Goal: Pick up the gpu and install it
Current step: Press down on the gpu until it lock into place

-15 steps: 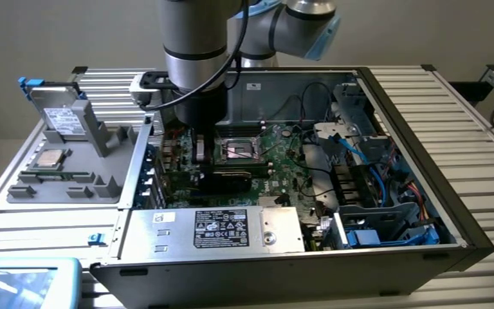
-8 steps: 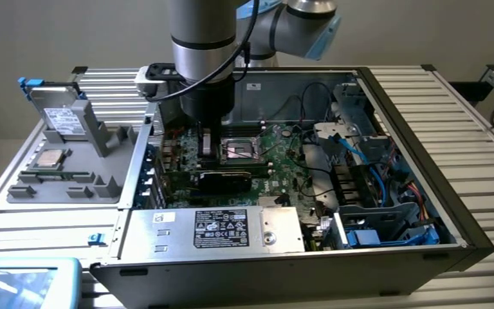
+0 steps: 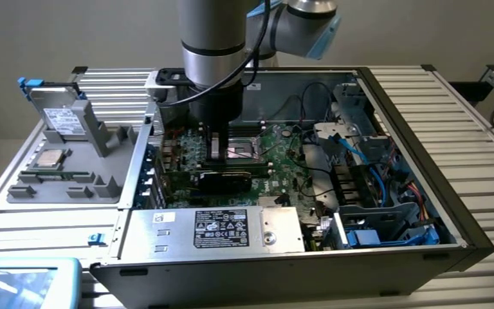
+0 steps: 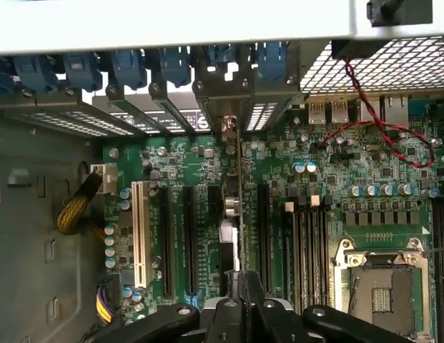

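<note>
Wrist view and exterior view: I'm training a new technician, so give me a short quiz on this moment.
1. True or false: the gripper is shut on the gpu.
2. Where is the hard drive? A) inside the computer B) standing on the grey tray C) in the gripper
3. What colour are the slot clips above the expansion slots?

Key: 1 false; 2 B; 3 blue.
</note>
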`<state>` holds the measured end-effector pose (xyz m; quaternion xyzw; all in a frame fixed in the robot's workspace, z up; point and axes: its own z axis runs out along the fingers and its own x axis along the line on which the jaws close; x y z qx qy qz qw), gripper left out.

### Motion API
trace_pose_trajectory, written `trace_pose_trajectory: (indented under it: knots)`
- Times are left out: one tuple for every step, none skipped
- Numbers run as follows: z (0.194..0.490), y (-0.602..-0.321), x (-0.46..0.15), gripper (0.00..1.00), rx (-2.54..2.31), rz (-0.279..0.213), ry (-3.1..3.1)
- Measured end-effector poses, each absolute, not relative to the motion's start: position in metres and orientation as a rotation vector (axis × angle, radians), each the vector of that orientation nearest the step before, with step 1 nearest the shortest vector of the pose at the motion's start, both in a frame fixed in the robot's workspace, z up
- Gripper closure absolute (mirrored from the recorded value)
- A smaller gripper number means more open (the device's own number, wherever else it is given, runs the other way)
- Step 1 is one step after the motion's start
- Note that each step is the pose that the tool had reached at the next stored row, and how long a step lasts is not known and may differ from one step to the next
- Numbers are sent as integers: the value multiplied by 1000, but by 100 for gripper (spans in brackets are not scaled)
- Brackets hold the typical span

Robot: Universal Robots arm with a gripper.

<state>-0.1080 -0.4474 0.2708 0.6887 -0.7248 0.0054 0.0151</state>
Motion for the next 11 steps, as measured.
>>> trace_pose_trajectory:
  knots:
    - [269, -447, -108, 88, 2143, 17, -2256]
    - [268, -447, -108, 88, 2143, 17, -2256]
    - [266, -447, -108, 88, 2143, 16, -2256]
    - [265, -447, -108, 88, 2142, 17, -2255]
    - [264, -448, -108, 88, 2142, 18, -2254]
    - [263, -448, -108, 88, 2142, 17, -2254]
    - [263, -448, -107, 88, 2141, 15, -2254]
    - [265, -447, -107, 88, 2141, 11, -2254]
    - [268, -447, -108, 88, 2140, 8, -2254]
    - [272, -447, -108, 88, 2139, 7, -2253]
    - [277, -447, -108, 88, 2138, 7, -2252]
